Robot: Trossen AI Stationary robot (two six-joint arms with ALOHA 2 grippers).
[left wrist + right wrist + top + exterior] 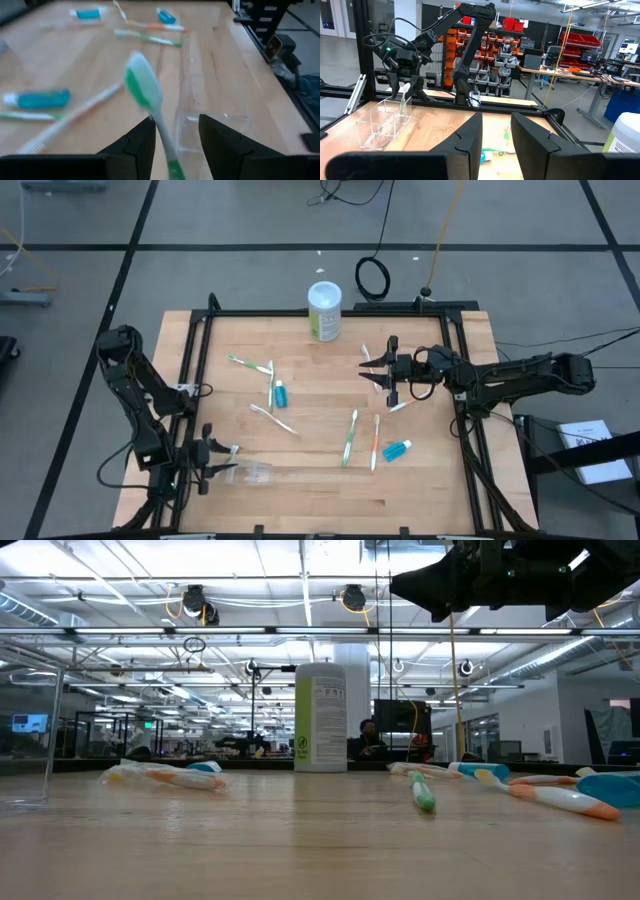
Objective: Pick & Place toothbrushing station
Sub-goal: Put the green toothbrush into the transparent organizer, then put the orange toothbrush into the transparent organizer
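My left gripper [207,461] is at the table's near left, open, beside the clear plastic cup [252,472], which also shows in the right wrist view [382,122]. A white-and-green toothbrush [145,100] runs out between its fingers, close along one finger, handle toward the cup. My right gripper [383,372] is open and empty above the table's far right. Several toothbrushes [350,438] and three teal tubes [280,393] [397,450] lie flat on the wooden table [320,500]. My left gripper has the white-and-green toothbrush's handle [167,150] between its spread fingers, close against one finger [142,145]. I cannot tell whether it touches it. In the right wrist view the toothbrush [403,100] points down from the gripper at the cup.
A white-and-green canister [324,310] stands at the far edge, in the middle. More toothbrushes lie at the left [250,365] and by my right gripper [400,406]. A black frame [455,350] rims the table. The near middle has free room.
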